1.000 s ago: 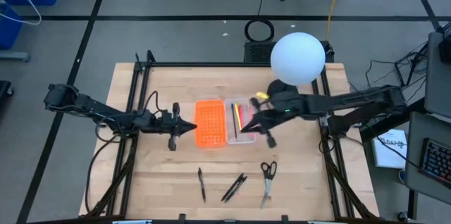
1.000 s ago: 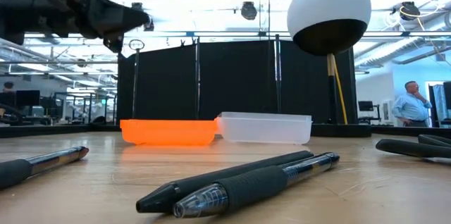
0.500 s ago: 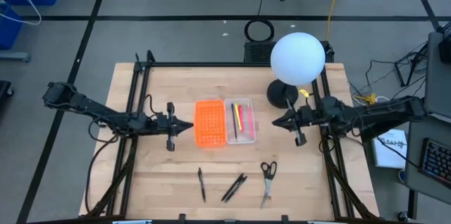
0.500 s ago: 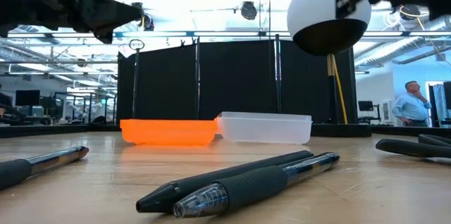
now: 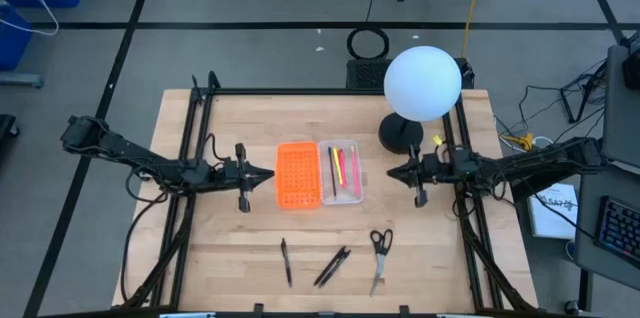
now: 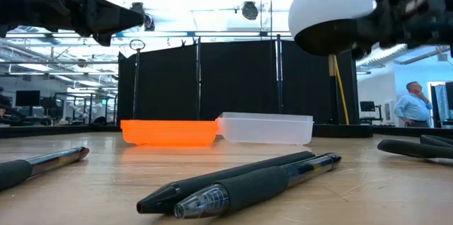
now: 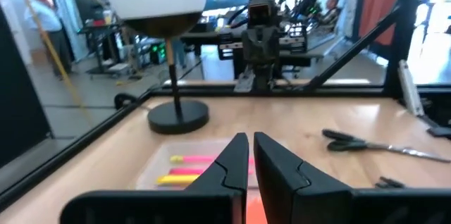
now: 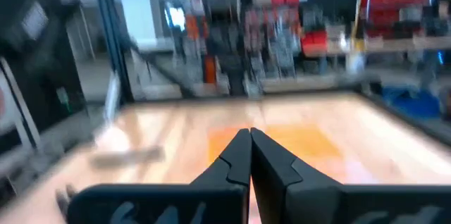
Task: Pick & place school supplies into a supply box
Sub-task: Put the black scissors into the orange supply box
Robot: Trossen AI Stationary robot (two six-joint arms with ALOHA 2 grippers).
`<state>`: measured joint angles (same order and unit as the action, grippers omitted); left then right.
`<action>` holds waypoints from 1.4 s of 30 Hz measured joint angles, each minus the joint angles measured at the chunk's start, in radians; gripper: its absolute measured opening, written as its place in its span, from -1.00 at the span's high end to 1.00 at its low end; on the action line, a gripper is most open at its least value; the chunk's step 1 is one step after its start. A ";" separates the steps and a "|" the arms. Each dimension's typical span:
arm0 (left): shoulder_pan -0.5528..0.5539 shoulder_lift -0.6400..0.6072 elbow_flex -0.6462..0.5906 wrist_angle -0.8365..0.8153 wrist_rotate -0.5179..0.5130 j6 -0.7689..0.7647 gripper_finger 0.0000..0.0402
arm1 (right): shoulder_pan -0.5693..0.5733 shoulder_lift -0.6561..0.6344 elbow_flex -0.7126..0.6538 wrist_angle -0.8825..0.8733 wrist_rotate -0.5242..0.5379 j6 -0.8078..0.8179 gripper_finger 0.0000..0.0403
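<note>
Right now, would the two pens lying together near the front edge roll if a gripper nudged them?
Probably: the pens have round, smooth barrels lying flat on bare wood. They touch, so one would likely push the other. The scissors look flatter and steadier.

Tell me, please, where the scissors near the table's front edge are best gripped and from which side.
Grip the scissors from straight above, across the closed silver blades just below the black handles. They lie flat, blades pointing toward the front edge, clear of the pens, so a narrow pinch there looks easiest.

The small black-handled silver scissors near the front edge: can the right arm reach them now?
Probably yes. The black-handled silver scissors lie alone on bare wood, nothing covers them, and the shut, empty right gripper hovers just behind them.
</note>
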<state>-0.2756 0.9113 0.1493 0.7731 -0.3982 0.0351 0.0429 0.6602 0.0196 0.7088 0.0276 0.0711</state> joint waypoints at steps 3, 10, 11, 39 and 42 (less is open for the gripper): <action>0.002 0.005 0.000 -0.026 -0.026 -0.023 0.88 | 0.000 0.001 -0.001 -0.007 0.002 -0.005 1.00; 0.002 0.005 0.000 -0.044 -0.032 -0.094 0.98 | 0.000 0.001 -0.002 0.035 0.002 -0.007 1.00; 0.002 0.005 0.000 -0.045 -0.032 -0.094 0.97 | 0.000 0.001 -0.002 0.036 0.002 -0.008 1.00; 0.003 0.005 0.000 -0.062 -0.070 -0.019 0.82 | 0.000 0.002 -0.005 0.009 0.154 -0.029 1.00; 0.003 0.005 0.000 -0.066 -0.074 -0.030 0.82 | 0.000 0.002 -0.005 0.007 0.154 -0.030 1.00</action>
<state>-0.2726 0.9161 0.1493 0.7069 -0.4725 0.0056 0.0433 0.6624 0.0151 0.7161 0.1811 0.0410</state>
